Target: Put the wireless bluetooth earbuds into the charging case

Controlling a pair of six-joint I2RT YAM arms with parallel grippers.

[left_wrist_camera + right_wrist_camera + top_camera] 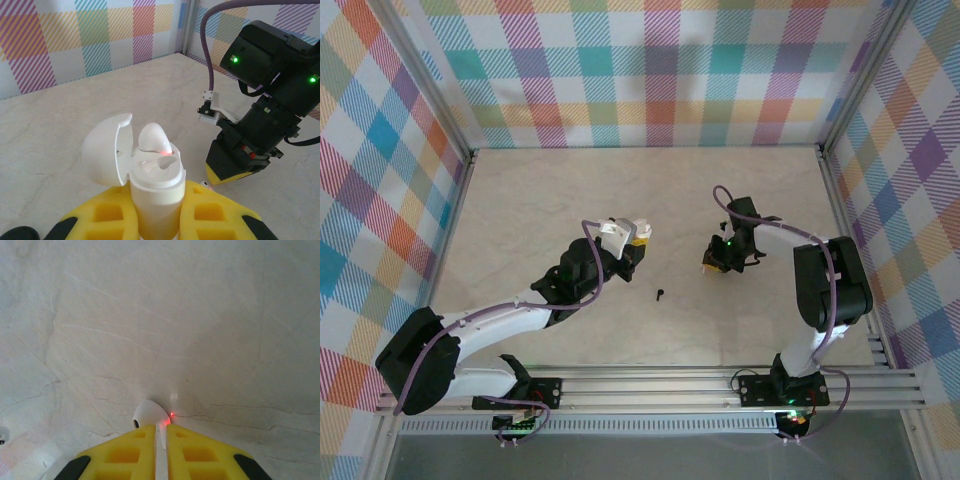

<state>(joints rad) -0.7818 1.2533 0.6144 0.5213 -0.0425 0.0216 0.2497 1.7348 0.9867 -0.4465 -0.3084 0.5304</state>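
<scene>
The white charging case (155, 200) stands upright between the yellow fingers of my left gripper (157, 190), which is shut on its body. Its lid (102, 150) hangs open to the left. One white earbud (152, 139) sits in a socket with a red light at its base, and the socket (167, 162) beside it is empty. My right gripper (161, 432) is shut on the stem of a second white earbud (147, 416), low against the table. A black earbud (660, 295) lies on the table between my left gripper (632, 245) and right gripper (712, 264).
The marble-patterned table (570, 190) is walled by checked panels on three sides. My right gripper's black body and yellow fingertip (232, 172) sit close to the right of the case in the left wrist view. An aluminium rail (720, 385) runs along the near edge.
</scene>
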